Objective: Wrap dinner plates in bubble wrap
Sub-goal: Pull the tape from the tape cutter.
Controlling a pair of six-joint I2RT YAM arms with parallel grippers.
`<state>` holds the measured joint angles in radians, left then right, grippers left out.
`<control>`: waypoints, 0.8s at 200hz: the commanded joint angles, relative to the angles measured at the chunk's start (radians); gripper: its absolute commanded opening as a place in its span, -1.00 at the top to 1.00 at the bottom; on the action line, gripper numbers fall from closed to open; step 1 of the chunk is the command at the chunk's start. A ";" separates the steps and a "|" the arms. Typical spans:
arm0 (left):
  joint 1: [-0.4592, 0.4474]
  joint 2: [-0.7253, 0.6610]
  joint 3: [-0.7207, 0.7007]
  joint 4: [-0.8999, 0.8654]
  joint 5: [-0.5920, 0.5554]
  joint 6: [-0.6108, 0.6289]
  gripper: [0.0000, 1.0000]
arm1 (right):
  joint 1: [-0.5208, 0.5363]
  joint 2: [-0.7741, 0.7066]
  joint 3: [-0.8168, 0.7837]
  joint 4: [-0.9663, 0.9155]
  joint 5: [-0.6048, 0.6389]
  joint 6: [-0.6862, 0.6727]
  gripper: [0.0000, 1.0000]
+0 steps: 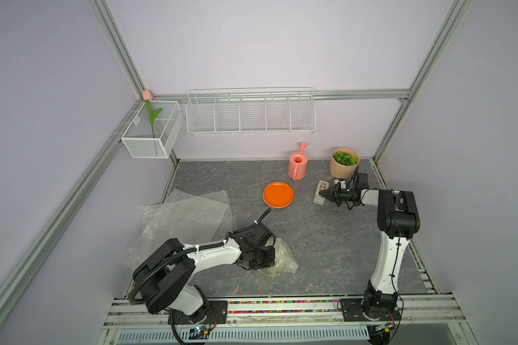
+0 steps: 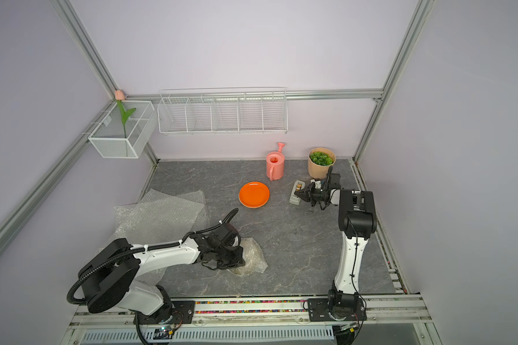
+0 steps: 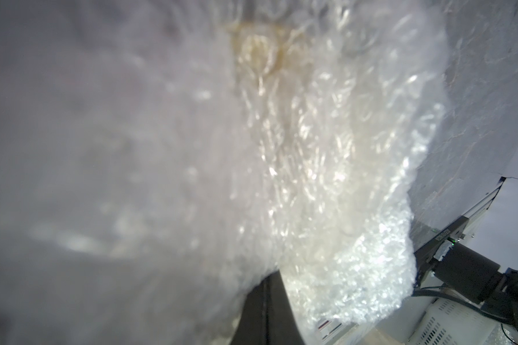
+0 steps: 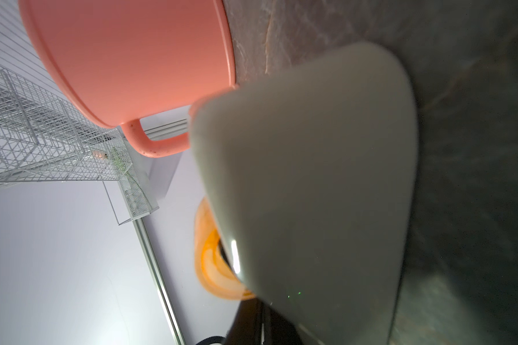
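An orange dinner plate lies bare at mid-table in both top views. Loose bubble wrap sheets are spread at the left. A crumpled bubble wrap bundle lies near the front, with a pale yellowish shape showing dimly through it. My left gripper is shut, its tips down on the bundle and hidden by the wrap. My right gripper is shut right against a grey tape dispenser.
A pink watering can and a potted green plant stand at the back right, just behind the dispenser. A white wire shelf hangs on the back wall. A mesh basket with a tulip hangs at the left.
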<state>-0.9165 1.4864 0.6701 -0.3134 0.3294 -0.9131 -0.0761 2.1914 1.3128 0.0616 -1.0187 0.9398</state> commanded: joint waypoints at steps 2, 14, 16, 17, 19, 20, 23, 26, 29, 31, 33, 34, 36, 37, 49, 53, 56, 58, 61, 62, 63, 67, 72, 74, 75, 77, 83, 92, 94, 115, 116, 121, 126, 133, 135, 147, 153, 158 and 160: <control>-0.005 0.019 -0.040 -0.099 -0.030 -0.014 1.00 | 0.003 -0.065 0.007 0.066 0.016 0.048 0.86; -0.004 0.018 -0.040 -0.101 -0.030 -0.013 1.00 | 0.006 -0.077 0.014 0.059 0.013 0.048 0.86; -0.004 0.018 -0.040 -0.102 -0.030 -0.012 1.00 | 0.006 -0.078 0.014 0.057 0.014 0.048 0.86; -0.004 0.018 -0.040 -0.102 -0.029 -0.012 1.00 | 0.006 -0.080 0.015 0.057 0.013 0.047 0.86; -0.005 0.017 -0.040 -0.102 -0.030 -0.012 1.00 | 0.006 -0.082 0.014 0.055 0.013 0.048 0.86; -0.004 0.018 -0.040 -0.102 -0.029 -0.012 1.00 | 0.007 -0.082 0.014 0.054 0.013 0.048 0.86; -0.004 0.017 -0.038 -0.102 -0.029 -0.012 1.00 | 0.007 -0.085 0.014 0.052 0.012 0.047 0.86; -0.004 0.018 -0.038 -0.103 -0.029 -0.011 1.00 | 0.007 -0.087 0.012 0.051 0.012 0.046 0.86; -0.005 0.018 -0.038 -0.105 -0.029 -0.010 1.00 | 0.007 -0.090 0.010 0.050 0.012 0.047 0.86; -0.003 0.017 -0.037 -0.105 -0.030 -0.010 1.00 | 0.007 -0.092 0.009 0.050 0.012 0.047 0.86; -0.003 0.017 -0.037 -0.105 -0.031 -0.010 1.00 | 0.007 -0.093 0.007 0.050 0.012 0.047 0.86; -0.003 0.016 -0.037 -0.106 -0.030 -0.010 1.00 | 0.007 -0.094 0.007 0.050 0.012 0.047 0.86; -0.005 0.017 -0.037 -0.107 -0.031 -0.009 1.00 | 0.007 -0.095 0.005 0.050 0.012 0.047 0.86; -0.005 0.018 -0.037 -0.107 -0.031 -0.009 1.00 | 0.007 -0.097 0.004 0.050 0.012 0.047 0.86; -0.004 0.017 -0.037 -0.107 -0.030 -0.009 1.00 | 0.009 -0.105 -0.008 0.049 0.012 0.046 0.86; -0.004 0.016 -0.037 -0.107 -0.030 -0.009 1.00 | 0.010 -0.109 -0.012 0.049 0.012 0.045 0.86; -0.005 0.017 -0.037 -0.107 -0.029 -0.008 1.00 | 0.010 -0.111 -0.016 0.049 0.012 0.044 0.86; -0.005 0.017 -0.037 -0.107 -0.030 -0.009 1.00 | 0.011 -0.112 -0.018 0.048 0.012 0.043 0.86; -0.004 0.017 -0.037 -0.108 -0.030 -0.008 1.00 | 0.012 -0.114 -0.021 0.048 0.012 0.042 0.86; -0.005 0.017 -0.037 -0.108 -0.030 -0.008 1.00 | 0.012 -0.115 -0.022 0.048 0.012 0.041 0.86; -0.005 0.017 -0.037 -0.108 -0.030 -0.008 1.00 | 0.012 -0.115 -0.023 0.047 0.012 0.041 0.86; -0.004 0.017 -0.037 -0.108 -0.030 -0.007 1.00 | 0.013 -0.119 -0.026 0.046 0.012 0.039 0.86; -0.004 0.016 -0.038 -0.108 -0.030 -0.006 1.00 | 0.014 -0.123 -0.032 0.044 0.014 0.037 0.86; -0.004 0.016 -0.038 -0.108 -0.030 -0.006 1.00 | 0.014 -0.125 -0.035 0.043 0.014 0.037 0.86; -0.004 0.016 -0.038 -0.108 -0.029 -0.006 1.00 | 0.015 -0.126 -0.036 0.043 0.014 0.037 0.86; -0.004 0.017 -0.038 -0.109 -0.030 -0.006 1.00 | 0.015 -0.128 -0.038 0.043 0.014 0.037 0.86; -0.004 0.017 -0.038 -0.110 -0.030 -0.006 1.00 | 0.017 -0.134 -0.046 0.041 0.015 0.033 0.86; -0.005 0.017 -0.040 -0.110 -0.030 -0.006 1.00 | 0.020 -0.148 -0.061 0.033 0.017 0.026 0.86; -0.004 0.017 -0.040 -0.110 -0.030 -0.007 1.00 | 0.021 -0.151 -0.064 0.031 0.018 0.025 0.86; -0.004 0.015 -0.043 -0.106 -0.029 -0.006 1.00 | 0.036 -0.188 -0.111 0.019 0.028 0.012 0.86; -0.004 0.014 -0.043 -0.105 -0.030 -0.006 1.00 | 0.037 -0.190 -0.114 0.018 0.028 0.011 0.86; -0.004 0.013 -0.043 -0.105 -0.030 -0.007 1.00 | 0.040 -0.201 -0.127 0.017 0.032 0.010 0.86; -0.004 0.013 -0.044 -0.104 -0.030 -0.008 1.00 | 0.043 -0.212 -0.143 0.017 0.036 0.010 0.86; -0.005 0.012 -0.044 -0.104 -0.030 -0.006 1.00 | 0.048 -0.230 -0.164 0.017 0.040 0.010 0.86; -0.005 0.012 -0.044 -0.104 -0.030 -0.006 1.00 | 0.050 -0.235 -0.171 0.017 0.042 0.009 0.86; -0.004 0.009 -0.046 -0.105 -0.030 -0.007 1.00 | 0.059 -0.272 -0.214 0.017 0.054 0.012 0.86; -0.004 0.007 -0.047 -0.104 -0.030 -0.006 1.00 | 0.067 -0.291 -0.233 0.017 0.055 0.011 0.86; -0.005 0.006 -0.048 -0.104 -0.029 -0.006 1.00 | 0.072 -0.306 -0.250 0.017 0.055 0.010 0.86; -0.004 0.006 -0.049 -0.104 -0.029 -0.006 1.00 | 0.074 -0.313 -0.256 0.017 0.055 0.010 0.86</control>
<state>-0.9165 1.4834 0.6682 -0.3141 0.3298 -0.9123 -0.0349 1.9781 1.1217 0.0872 -0.9367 0.9646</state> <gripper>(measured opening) 0.047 0.071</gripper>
